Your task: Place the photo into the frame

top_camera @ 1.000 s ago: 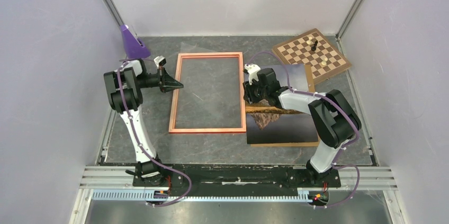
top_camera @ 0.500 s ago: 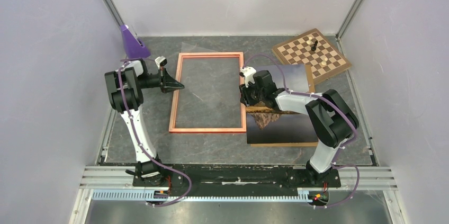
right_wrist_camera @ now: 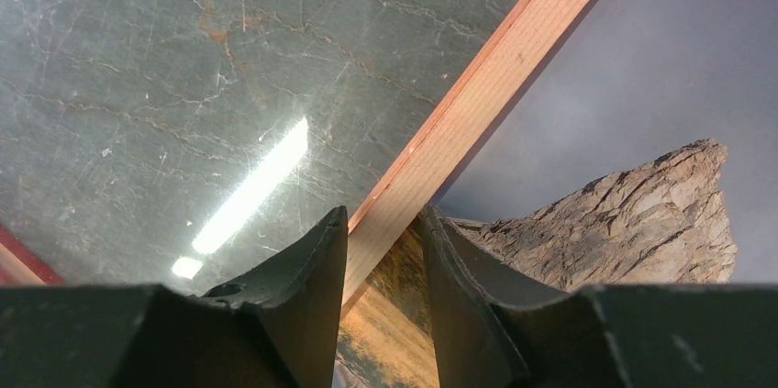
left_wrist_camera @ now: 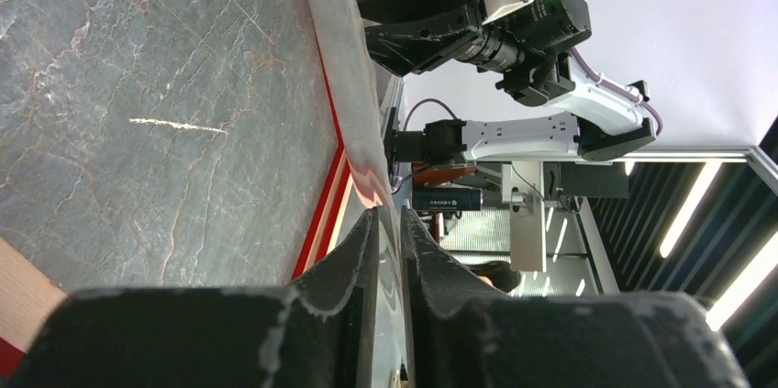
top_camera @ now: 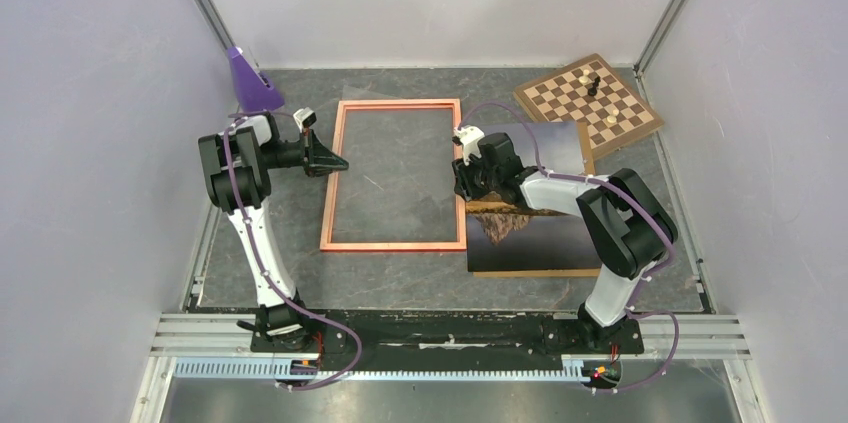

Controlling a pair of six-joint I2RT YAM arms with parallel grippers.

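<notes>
Wrist view alone shows right hand [right_wrist_camera: 383,255] clasping frame [right_wrist_camera: 486,85] rail.

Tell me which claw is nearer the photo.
Right. The right claw straddles the frame's right rail at the photo's edge; left claw sits at the frame's left rail.

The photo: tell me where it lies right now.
In the top view the photo lies flat on the table's right side, directly right of the frame and nearer than the chessboard.

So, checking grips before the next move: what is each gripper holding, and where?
Right gripper: the frame, by its right rail. Left gripper: at the left rail, grip unclear.
</notes>
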